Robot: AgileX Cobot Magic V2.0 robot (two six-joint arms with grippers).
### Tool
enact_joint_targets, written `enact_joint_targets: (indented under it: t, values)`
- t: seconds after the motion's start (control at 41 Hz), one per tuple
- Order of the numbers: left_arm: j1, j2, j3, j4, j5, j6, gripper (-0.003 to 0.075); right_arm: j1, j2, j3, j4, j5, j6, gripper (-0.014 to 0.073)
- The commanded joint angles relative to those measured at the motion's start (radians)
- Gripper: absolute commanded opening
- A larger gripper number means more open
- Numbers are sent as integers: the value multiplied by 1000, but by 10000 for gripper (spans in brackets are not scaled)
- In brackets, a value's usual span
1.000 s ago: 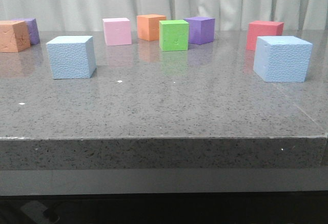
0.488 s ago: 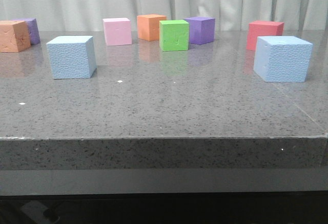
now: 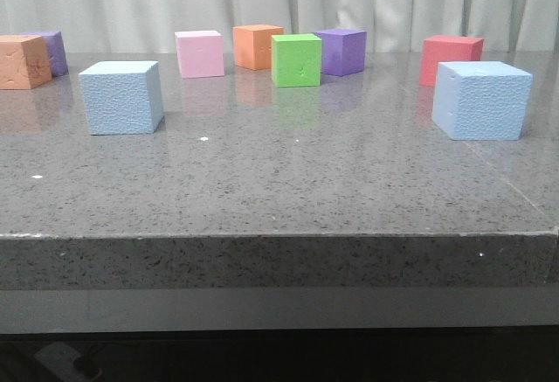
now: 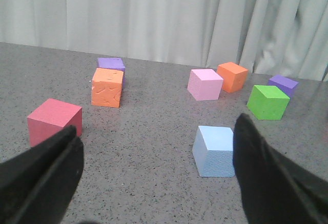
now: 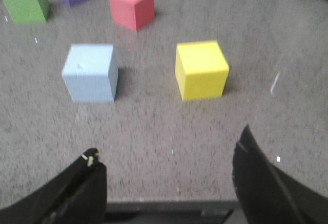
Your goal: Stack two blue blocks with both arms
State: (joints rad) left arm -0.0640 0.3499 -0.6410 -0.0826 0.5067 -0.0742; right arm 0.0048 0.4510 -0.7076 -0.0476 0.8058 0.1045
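Two pale blue blocks stand apart on the grey table. One blue block (image 3: pixel 121 97) is at the left, the other blue block (image 3: pixel 481 100) at the right. No arm shows in the front view. My left gripper (image 4: pixel 156 131) is open and empty, back from the left blue block (image 4: pixel 214 150), which sits just inside its right finger. My right gripper (image 5: pixel 166 149) is open and empty over the table's front edge, back from the right blue block (image 5: pixel 91 72).
Pink (image 3: pixel 199 53), orange (image 3: pixel 257 46), green (image 3: pixel 296 59) and purple (image 3: pixel 341 51) cubes line the back. An orange cube (image 3: pixel 23 61) and purple cube (image 3: pixel 51 52) sit far left, a red cube (image 3: pixel 449 56) behind the right blue block. A yellow cube (image 5: pixel 201 69) and another red cube (image 4: pixel 54 121) show in the wrist views.
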Motion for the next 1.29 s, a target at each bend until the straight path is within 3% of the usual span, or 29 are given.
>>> enact_joint_targets:
  t: [0.0, 0.171, 0.488, 0.634, 0.854, 1.073, 1.268]
  values:
    - [1, 15, -26, -13, -83, -10, 585, -6, 47, -43, -4, -8, 1, 538]
    - [1, 15, -26, -13, -83, -10, 585, -5, 147, -110, 25, 66, -10, 585]
    - [7, 15, -26, -13, -83, -10, 585, -2, 411, -286, 410, 221, -331, 584]
    - [7, 15, -26, -13, -83, -10, 585, 42, 527, -357, 451, 255, -364, 584]
    - [7, 15, -26, -13, -83, -10, 585, 167, 675, -464, 399, 256, -334, 584]
    - [7, 15, -26, -13, -83, -10, 585, 263, 810, -575, 125, 249, -94, 584]
    - [7, 15, -26, -13, -83, -10, 585, 273, 915, -665, -47, 210, 91, 584]
